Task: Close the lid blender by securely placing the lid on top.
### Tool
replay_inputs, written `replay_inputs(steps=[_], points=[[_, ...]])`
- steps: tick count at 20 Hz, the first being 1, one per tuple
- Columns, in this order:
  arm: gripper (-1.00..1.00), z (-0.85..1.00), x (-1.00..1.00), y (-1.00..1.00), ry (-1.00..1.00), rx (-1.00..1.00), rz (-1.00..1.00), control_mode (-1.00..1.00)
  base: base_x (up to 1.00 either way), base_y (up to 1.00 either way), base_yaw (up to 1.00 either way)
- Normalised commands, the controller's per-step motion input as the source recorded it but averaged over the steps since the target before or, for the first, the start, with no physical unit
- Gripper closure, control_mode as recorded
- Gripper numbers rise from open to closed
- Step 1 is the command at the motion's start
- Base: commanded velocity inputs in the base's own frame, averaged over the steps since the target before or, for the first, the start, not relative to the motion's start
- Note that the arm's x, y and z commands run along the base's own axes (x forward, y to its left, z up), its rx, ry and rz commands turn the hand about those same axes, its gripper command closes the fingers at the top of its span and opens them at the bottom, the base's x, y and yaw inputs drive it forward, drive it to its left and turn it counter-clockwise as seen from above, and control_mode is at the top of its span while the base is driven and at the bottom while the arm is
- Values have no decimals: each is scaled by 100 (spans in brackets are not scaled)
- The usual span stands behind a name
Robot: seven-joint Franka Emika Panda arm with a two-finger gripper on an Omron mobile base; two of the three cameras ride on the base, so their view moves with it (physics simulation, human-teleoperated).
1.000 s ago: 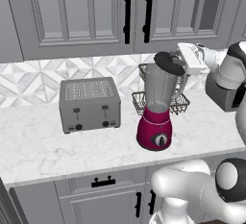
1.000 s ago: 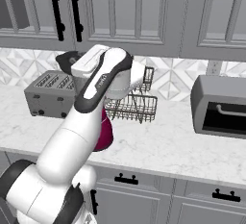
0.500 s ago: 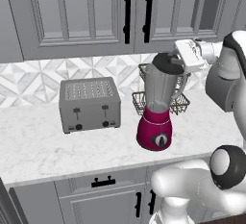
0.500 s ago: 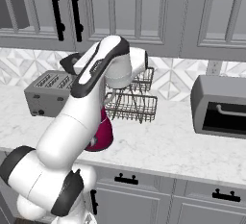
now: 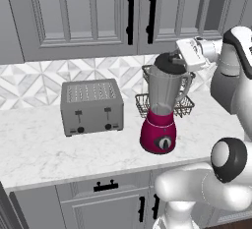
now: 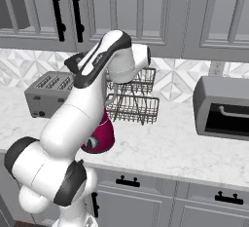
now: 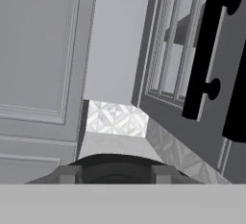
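Observation:
The blender (image 5: 158,133) stands on the counter, a magenta base with a black dial under a tall clear jar (image 5: 166,91). The black lid (image 5: 169,63) lies at the jar's mouth, slightly tilted. My gripper (image 5: 179,61) reaches in from the right and is shut on the lid's edge. In the hand view the lid (image 7: 115,162) is a dark arc held between the two fingertips of the gripper (image 7: 115,173). From the right base view my own arm covers the jar; the magenta base (image 6: 99,136) and a bit of the lid (image 6: 73,62) peek out.
A grey toaster (image 5: 92,106) sits left of the blender. A wire dish rack (image 5: 168,104) stands right behind it. A grey oven box (image 6: 223,107) is on the counter to the right. Upper cabinet doors with black handles (image 7: 206,50) hang close above the hand.
The lid and hand have hardly shifted over the jar's mouth. The arm's elbow has swung upward and a little to the left.

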Motion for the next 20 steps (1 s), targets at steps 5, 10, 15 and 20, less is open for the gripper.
replay_inputs(steps=[5, 10, 15, 20], points=[[100, -11, 25, 0, 0, 0, 0, -100, 0, 0, 0], [100, -29, 27, 0, 0, 0, 0, -100, 0, 0, 0], [100, -5, 26, 0, 0, 0, 0, -100, 0, 0, 0], [100, 0, 26, 0, 0, 0, 0, -100, 0, 0, 0]])
